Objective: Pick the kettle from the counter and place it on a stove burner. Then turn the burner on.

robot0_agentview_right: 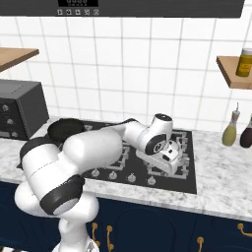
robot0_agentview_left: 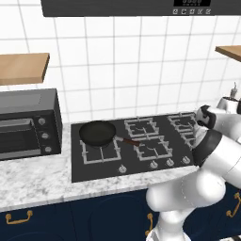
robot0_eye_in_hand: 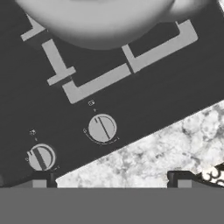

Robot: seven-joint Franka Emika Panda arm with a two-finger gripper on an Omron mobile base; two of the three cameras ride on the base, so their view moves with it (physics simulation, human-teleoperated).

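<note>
Kettle (robot0_eye_in_hand: pixel 100 22) placement is judged done: in the hand view its pale rounded body is seen over the grey grate of the stove burner (robot0_eye_in_hand: pixel 94 83), on the black cooktop (robot0_eye_in_hand: pixel 144 105) and well back from the marble desk (robot0_eye_in_hand: pixel 166 148). The claw (robot0_eye_in_hand: pixel 111 180) is seen empty, its two dark tips spread wide apart, poised above the desk's edge just in front of the knob row. The step in hand is taken to be the turning of a knob. The larger-looking silver knob (robot0_eye_in_hand: pixel 102 128), nearest below the grate, is probably the right one, not its neighbour (robot0_eye_in_hand: pixel 40 157). The tips should be centred on it, narrowed around its rim and rotated steadily, with the kettle left untouched.
</note>
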